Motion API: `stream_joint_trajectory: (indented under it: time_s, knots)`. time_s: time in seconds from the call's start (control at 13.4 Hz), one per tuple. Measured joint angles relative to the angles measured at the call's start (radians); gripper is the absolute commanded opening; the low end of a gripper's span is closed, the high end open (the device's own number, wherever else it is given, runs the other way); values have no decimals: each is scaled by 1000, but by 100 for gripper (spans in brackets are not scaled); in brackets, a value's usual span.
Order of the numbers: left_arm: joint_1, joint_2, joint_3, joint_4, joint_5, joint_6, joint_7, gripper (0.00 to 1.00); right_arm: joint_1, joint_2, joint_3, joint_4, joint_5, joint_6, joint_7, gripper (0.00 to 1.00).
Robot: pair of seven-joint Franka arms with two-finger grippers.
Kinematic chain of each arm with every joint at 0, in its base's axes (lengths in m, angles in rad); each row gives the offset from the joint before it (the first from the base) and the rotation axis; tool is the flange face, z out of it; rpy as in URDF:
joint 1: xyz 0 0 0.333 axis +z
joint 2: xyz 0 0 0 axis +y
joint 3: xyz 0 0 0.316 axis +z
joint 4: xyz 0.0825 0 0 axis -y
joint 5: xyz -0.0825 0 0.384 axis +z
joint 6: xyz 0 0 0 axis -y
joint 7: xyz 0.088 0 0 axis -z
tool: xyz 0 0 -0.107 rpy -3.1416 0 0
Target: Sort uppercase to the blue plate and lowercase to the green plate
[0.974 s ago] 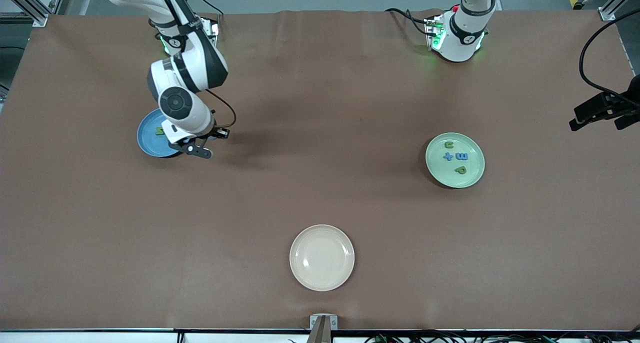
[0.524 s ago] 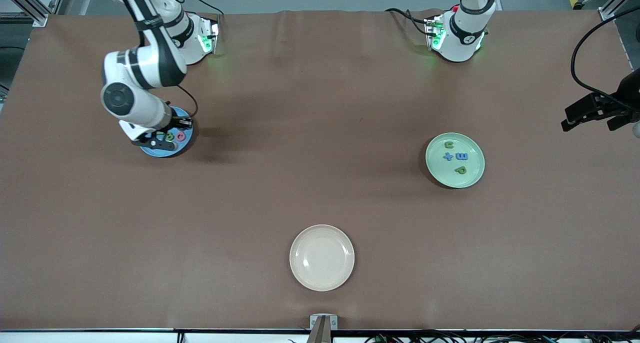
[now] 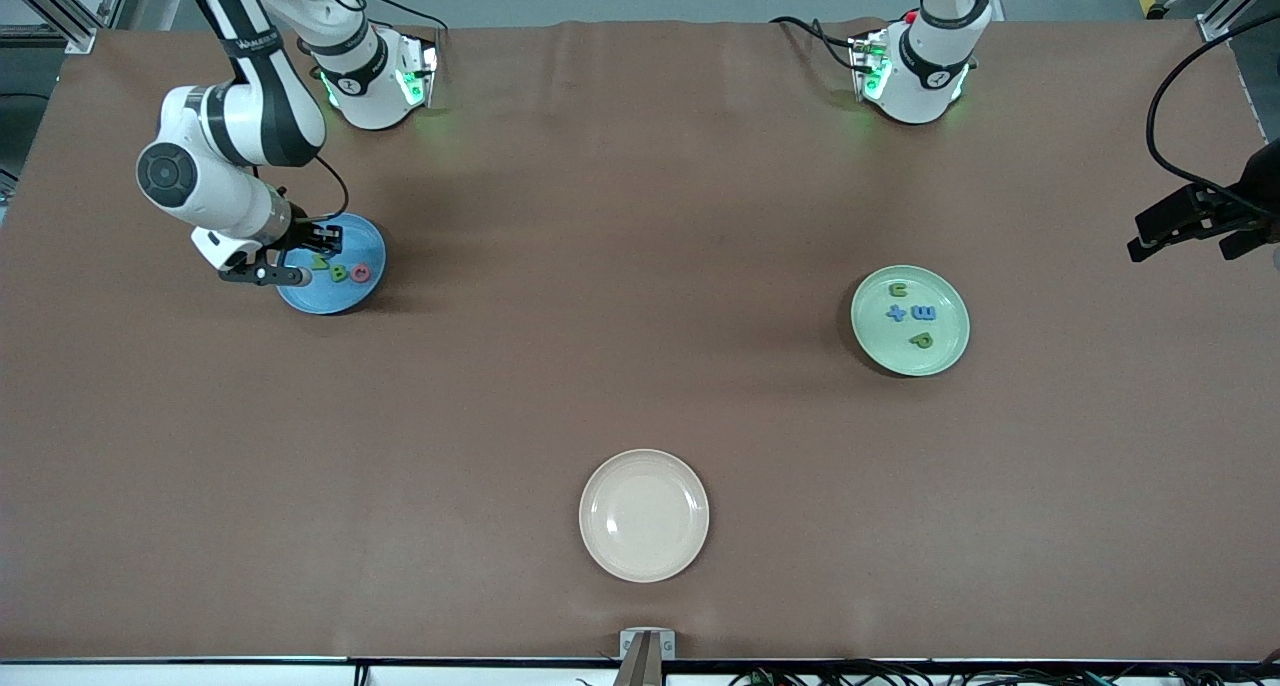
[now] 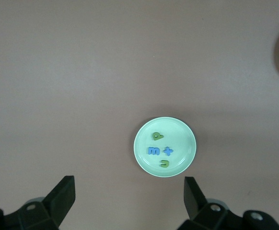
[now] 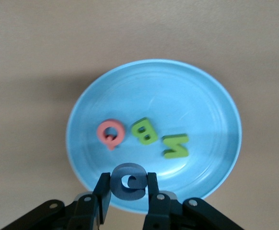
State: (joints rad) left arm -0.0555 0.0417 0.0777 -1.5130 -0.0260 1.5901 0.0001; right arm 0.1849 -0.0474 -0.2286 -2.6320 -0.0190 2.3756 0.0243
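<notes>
A brown table (image 3: 640, 386) fills the front view. The cream plate (image 3: 644, 515) is seen at lower centre, the green plate (image 3: 910, 321) at centre right and the blue plate (image 3: 330, 278) at upper left. On the green plate the four lowercase letters are laid: a green u (image 3: 899, 289), a blue t (image 3: 896, 313), a blue m (image 3: 924, 313) and a green p (image 3: 921, 341). On the blue plate three uppercase letters are set in a row: a green N (image 3: 320, 263), a green B (image 3: 340, 273) and a red ring letter (image 3: 361, 274). The right gripper (image 3: 300, 251) is held over the rim of the blue plate, at the upper left of the front view, with its jaws closed narrowly on the blue ring letter (image 5: 128, 181). This grip is shown only in the right wrist view, at lower centre; in the front view the held letter is hidden by the gripper. The left gripper (image 4: 130, 203) is shown waiting at the far right edge of the front view, and in the left wrist view its fingers are seen spread wide and empty, high over the green plate. The letters are judged to be light, soft foam that is slightly compressible and not fragile, and each is best pinched across its flat sides or outer edges. Little force is judged to be needed, and a released letter may bounce or stick to a pad.
</notes>
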Motion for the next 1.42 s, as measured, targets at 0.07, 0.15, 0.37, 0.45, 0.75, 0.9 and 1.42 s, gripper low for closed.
stream_joint_trajectory:
  time_s: [0.07,0.15,0.37,0.45,0.75,0.9,1.42]
  knots:
    - [2,0,-1,0,0,0,0,100,-17,5,0,-21,-1,42,-17,0]
    - [12,0,-10,0,0,0,0,100,-26,15,0,-41,-2,85,-24,0]
    - [76,0,-81,0,0,-1,0,100,-28,74,4,-73,-2,182,-26,0]
    - [79,0,-87,0,0,-1,0,100,-28,96,6,-74,-3,193,-26,0]
    - [70,0,-90,-7,0,-4,0,100,-27,135,15,-74,-3,184,-26,0]
    - [54,-1,-79,-13,0,-4,0,100,-26,135,18,-74,-3,162,-26,0]
    - [47,-9,-60,-16,0,-4,0,100,-11,135,23,-70,-2,123,-25,100]
